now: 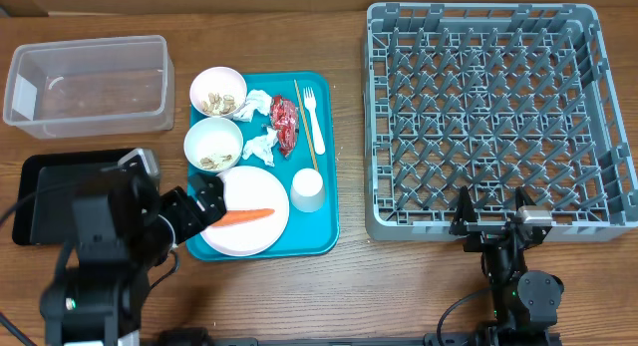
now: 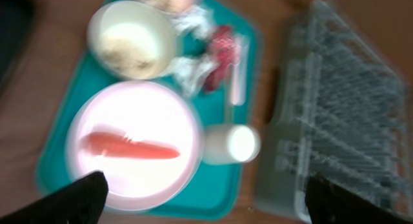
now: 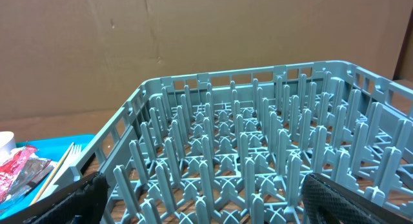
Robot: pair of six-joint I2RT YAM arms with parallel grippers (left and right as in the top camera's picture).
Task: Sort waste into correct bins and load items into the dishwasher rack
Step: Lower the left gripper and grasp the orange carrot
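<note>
Overhead: carrot (image 1: 245,216) lies left-right across plate (image 1: 251,189), tip rightward; left hand (image 1: 196,204) and right hand (image 1: 490,218) both spread

Carrot (image 1: 244,215) on plate (image 1: 255,185), rack (image 1: 371,117) right of tray (image 1: 327,228).

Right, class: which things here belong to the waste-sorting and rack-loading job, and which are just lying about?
Job: carrot, napkins, red wrapper, rice scraps, plate, bowls, cup, fork, wooden stick, clear tub, black tray, dishwasher rack.
Just lying about: teal serving tray, cardboard backdrop.
</note>
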